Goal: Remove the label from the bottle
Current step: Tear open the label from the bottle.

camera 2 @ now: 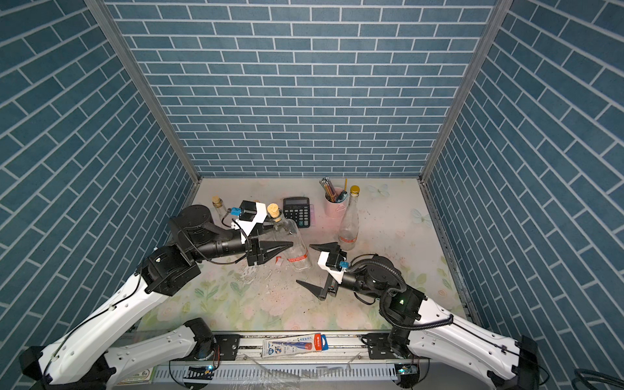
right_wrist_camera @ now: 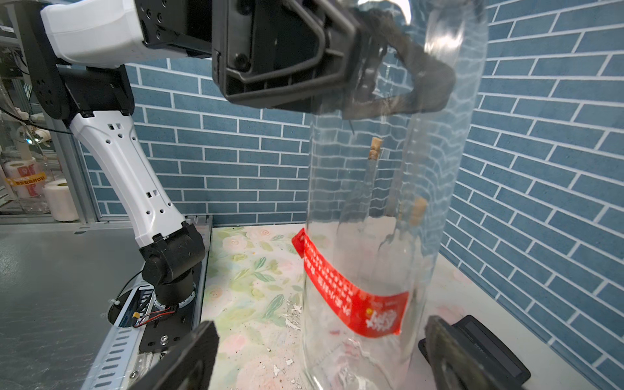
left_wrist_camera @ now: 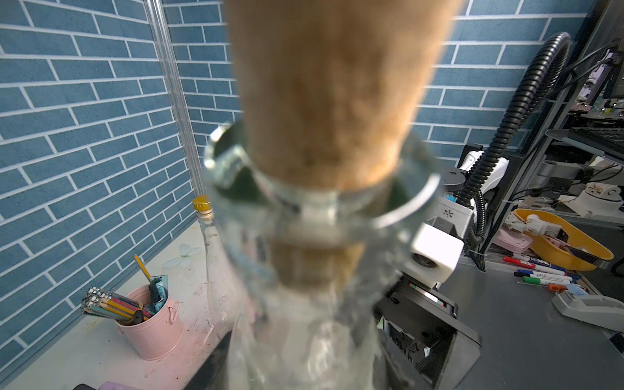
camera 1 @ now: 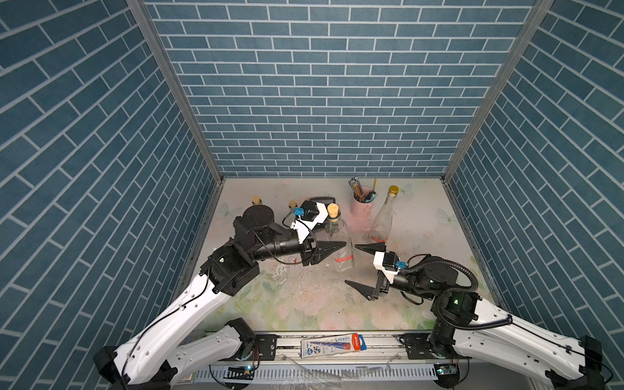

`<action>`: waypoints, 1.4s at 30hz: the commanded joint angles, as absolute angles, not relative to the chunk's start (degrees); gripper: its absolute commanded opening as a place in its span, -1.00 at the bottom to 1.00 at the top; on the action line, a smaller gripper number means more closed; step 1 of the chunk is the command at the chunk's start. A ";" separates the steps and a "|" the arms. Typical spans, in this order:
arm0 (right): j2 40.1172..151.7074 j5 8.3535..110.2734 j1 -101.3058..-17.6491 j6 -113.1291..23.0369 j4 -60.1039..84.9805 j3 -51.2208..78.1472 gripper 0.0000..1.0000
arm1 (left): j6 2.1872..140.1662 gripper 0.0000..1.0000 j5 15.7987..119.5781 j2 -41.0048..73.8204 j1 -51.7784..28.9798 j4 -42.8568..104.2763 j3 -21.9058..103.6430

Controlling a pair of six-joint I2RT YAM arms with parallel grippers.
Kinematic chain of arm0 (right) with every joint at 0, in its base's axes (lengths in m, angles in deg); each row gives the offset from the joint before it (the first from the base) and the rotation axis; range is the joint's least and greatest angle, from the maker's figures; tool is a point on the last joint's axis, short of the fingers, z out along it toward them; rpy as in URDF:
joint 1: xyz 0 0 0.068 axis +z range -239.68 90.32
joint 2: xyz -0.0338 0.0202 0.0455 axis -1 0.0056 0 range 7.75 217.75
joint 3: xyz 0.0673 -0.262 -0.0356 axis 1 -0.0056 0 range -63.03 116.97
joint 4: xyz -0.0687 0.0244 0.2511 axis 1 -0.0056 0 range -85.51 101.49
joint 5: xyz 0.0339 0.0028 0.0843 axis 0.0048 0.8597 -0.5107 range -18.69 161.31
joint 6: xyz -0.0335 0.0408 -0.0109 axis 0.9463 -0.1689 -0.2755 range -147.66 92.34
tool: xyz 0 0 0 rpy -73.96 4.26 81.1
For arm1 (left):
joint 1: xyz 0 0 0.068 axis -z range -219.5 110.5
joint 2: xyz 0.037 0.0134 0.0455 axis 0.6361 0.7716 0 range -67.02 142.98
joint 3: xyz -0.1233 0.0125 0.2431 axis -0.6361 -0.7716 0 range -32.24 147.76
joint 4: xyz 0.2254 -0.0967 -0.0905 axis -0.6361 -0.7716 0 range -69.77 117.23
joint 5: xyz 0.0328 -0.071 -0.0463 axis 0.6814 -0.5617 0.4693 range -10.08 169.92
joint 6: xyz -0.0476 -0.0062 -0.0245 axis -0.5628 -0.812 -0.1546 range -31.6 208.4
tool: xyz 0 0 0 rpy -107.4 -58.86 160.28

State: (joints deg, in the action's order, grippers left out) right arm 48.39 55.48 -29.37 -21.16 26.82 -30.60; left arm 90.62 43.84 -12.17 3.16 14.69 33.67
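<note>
The left gripper [camera 1: 339,247] is clamping partway shut around the upper body of the corked glass bottle [camera 1: 335,229], likely steadying it in the air above the floral tabletop [camera 1: 304,304] against a peeling pull. The red label [right_wrist_camera: 351,297] is clinging low on the glass, one end seemingly lifting. The right gripper [camera 1: 351,265] is standing wide open and empty, flanking that strip, apparently to pinch it.

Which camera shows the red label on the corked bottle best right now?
The right wrist view: the red label is close up, wrapped low around the bottle, with its print visible. In both top views it is only a thin red band. The left wrist view shows the cork and blurred glass, no label.
</note>
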 commanded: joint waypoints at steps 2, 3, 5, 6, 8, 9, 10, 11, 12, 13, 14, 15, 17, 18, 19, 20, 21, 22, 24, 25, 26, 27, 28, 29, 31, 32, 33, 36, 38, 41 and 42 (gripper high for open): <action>48.74 55.76 -29.57 -18.88 30.56 -30.55 0.91 | 90.08 -1.00 40.37 -12.89 1.90 20.07 34.03; 49.03 55.76 -29.58 -18.79 30.72 -30.44 0.91 | 90.12 -1.00 40.12 -12.88 1.84 20.13 34.03; 49.50 55.41 -29.61 -18.79 31.08 -30.31 0.91 | 90.07 -1.00 38.73 -13.12 1.56 20.54 33.73; 49.82 55.45 -29.56 -18.78 31.22 -30.22 0.91 | 90.06 -1.00 38.01 -13.21 1.52 20.85 33.60; 50.40 55.24 -29.60 -18.88 31.30 -30.03 0.91 | 90.08 -1.00 36.74 -13.32 1.37 21.22 33.42; 50.60 55.14 -29.56 -18.87 31.42 -29.82 0.91 | 90.14 -1.00 36.40 -13.40 1.37 21.40 33.26; 50.81 55.14 -29.58 -19.05 31.70 -29.73 0.91 | 90.21 -1.00 36.04 -13.47 1.28 21.68 33.01; 50.99 54.91 -29.57 -19.13 32.19 -29.83 0.91 | 90.20 -1.00 35.77 -13.57 1.28 21.86 32.85; 51.22 54.79 -29.57 -19.29 32.48 -29.81 0.91 | 90.32 -1.00 35.67 -13.59 1.24 21.95 32.80; 51.46 54.55 -29.59 -19.39 32.51 -29.70 0.91 | 90.33 -1.00 35.62 -13.62 1.21 21.95 32.72; 51.54 54.22 -29.62 -19.53 32.64 -29.60 0.90 | 90.46 -1.00 35.71 -13.58 1.24 21.83 32.72; 51.77 54.02 -29.56 -19.78 32.94 -29.51 0.90 | 90.74 -1.00 36.02 -13.56 1.11 21.58 32.72; 52.18 53.20 -29.57 -20.40 33.51 -29.30 0.89 | 91.21 -1.00 37.38 -13.73 1.11 21.51 32.32; 52.42 52.91 -29.56 -20.66 33.50 -29.05 0.89 | 91.34 -1.00 38.28 -13.97 1.15 21.78 32.07; 52.64 52.61 -29.57 -20.95 33.46 -28.89 0.88 | 91.05 -1.00 39.68 -14.30 1.10 22.55 31.47; 52.91 52.35 -29.63 -21.19 33.53 -28.76 0.88 | 91.06 -1.00 40.52 -14.70 1.11 23.30 30.76; 53.16 52.25 -29.61 -21.39 33.47 -28.70 0.88 | 91.10 -1.00 41.32 -15.00 1.11 23.80 30.33; 53.41 52.07 -29.57 -21.64 33.61 -28.71 0.87 | 90.96 -1.00 42.36 -15.38 1.11 24.22 29.93; 53.64 51.98 -29.59 -22.02 33.94 -28.63 0.87 | 91.16 -1.00 43.47 -15.74 1.11 24.43 29.56; 53.71 51.85 -29.57 -22.20 33.96 -28.54 0.86 | 91.33 -1.00 44.02 -15.96 1.11 24.34 29.41; 53.71 51.80 -29.61 -22.30 33.94 -28.57 0.86 | 91.43 -1.00 44.42 -16.13 1.11 24.37 29.23; 53.72 51.73 -29.58 -22.30 33.95 -28.53 0.86 | 91.44 -1.00 44.64 -16.37 1.11 24.33 29.07; 53.72 51.63 -29.63 -22.39 33.90 -28.46 0.85 | 91.39 -1.00 44.83 -16.57 1.11 24.41 28.90; 53.72 51.54 -29.57 -22.50 33.86 -28.38 0.85 | 91.46 -1.00 44.93 -16.73 1.11 24.50 28.77; 54.04 51.15 -29.56 -22.57 33.81 -28.18 0.85 | 91.40 -1.00 45.22 -17.08 1.11 24.74 28.46; 54.20 50.85 -29.56 -22.73 33.77 -28.09 0.85 | 91.39 -1.00 45.43 -17.23 1.11 24.85 28.28; 54.38 50.59 -29.58 -22.83 33.89 -28.01 0.84 | 91.45 -1.00 45.54 -17.26 1.11 24.94 28.16; 54.77 49.89 -29.51 -23.31 34.24 -27.83 0.83 | 91.52 -1.00 45.61 -17.45 1.11 25.03 28.06; 54.79 49.65 -29.65 -23.42 34.58 -27.84 0.83 | 91.55 -1.00 45.27 -17.37 1.11 24.95 28.14; 54.44 49.19 -29.49 -23.53 34.60 -27.81 0.83 | 91.77 -1.00 45.51 -17.39 1.04 24.70 28.07; 54.34 48.97 -29.58 -23.66 34.58 -27.86 0.83 | 91.82 -1.00 45.60 -17.45 1.02 24.72 28.06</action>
State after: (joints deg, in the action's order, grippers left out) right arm 54.79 51.43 -29.50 -22.89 32.55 -29.71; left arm 90.81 44.98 -16.46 1.54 19.41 27.88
